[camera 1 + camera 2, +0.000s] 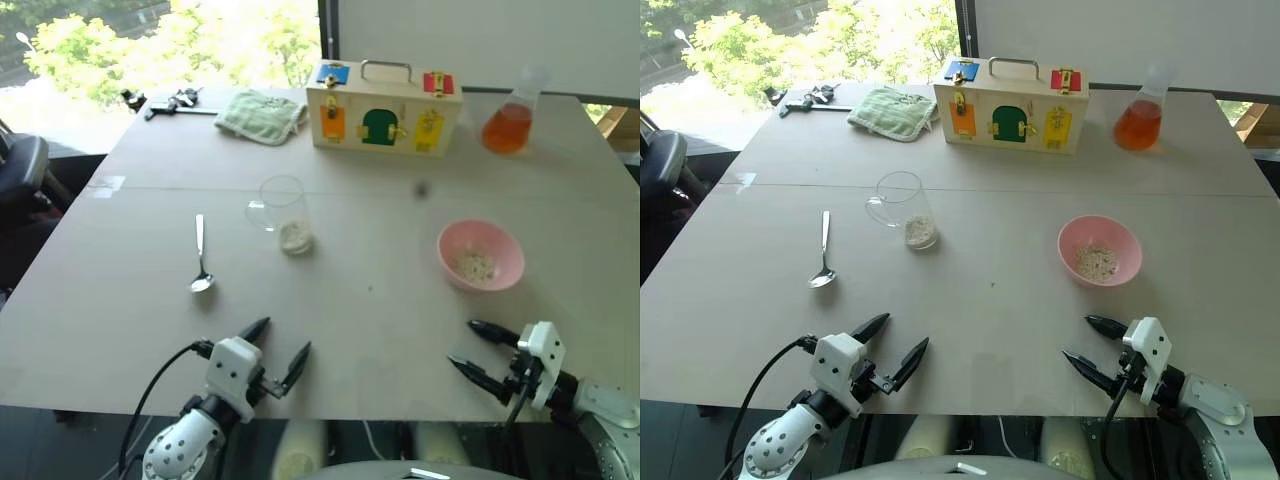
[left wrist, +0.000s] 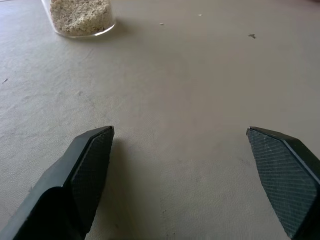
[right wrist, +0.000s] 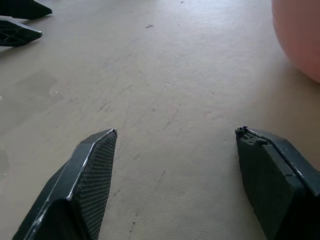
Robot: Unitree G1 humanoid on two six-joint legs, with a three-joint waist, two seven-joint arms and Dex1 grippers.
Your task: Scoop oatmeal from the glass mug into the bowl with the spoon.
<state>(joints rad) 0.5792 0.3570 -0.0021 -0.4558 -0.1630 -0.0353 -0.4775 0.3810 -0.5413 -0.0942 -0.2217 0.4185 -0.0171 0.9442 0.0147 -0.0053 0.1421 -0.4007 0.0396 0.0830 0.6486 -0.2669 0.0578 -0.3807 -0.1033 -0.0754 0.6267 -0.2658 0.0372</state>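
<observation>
**Now at rest: both grippers empty, spoon lying on the table**

Broadly, the table (image 1: 1200, 260) fills the view, a wide grey-beige surface running back to a bright window. At its far edge stands a wooden box (image 1: 1010, 104) with small coloured doors and a metal handle. Left of the box lies a folded green cloth (image 1: 892, 112), and further left some dark metal tools (image 1: 805, 100). Right of the box stands a flask (image 1: 1142, 112) of orange liquid.

At the near edge, the left gripper (image 1: 899, 347) and the right gripper (image 1: 1087, 345) hover just above the table, well apart, each with its jaws spread wide and nothing between them.

The pink bowl (image 1: 1099, 250) sits right of centre, beyond the right gripper, with a few flakes inside. The glass mug (image 1: 905, 208) stands upright near the middle, its handle turned to the left, well apart from the bowl. Oatmeal (image 1: 920, 231) lies as a shallow layer at the bottom of the mug. The spoon (image 1: 824, 250) lies flat on the table left of the mug, apart from it, handle pointing away and its scoop end nearest the left gripper.
</observation>
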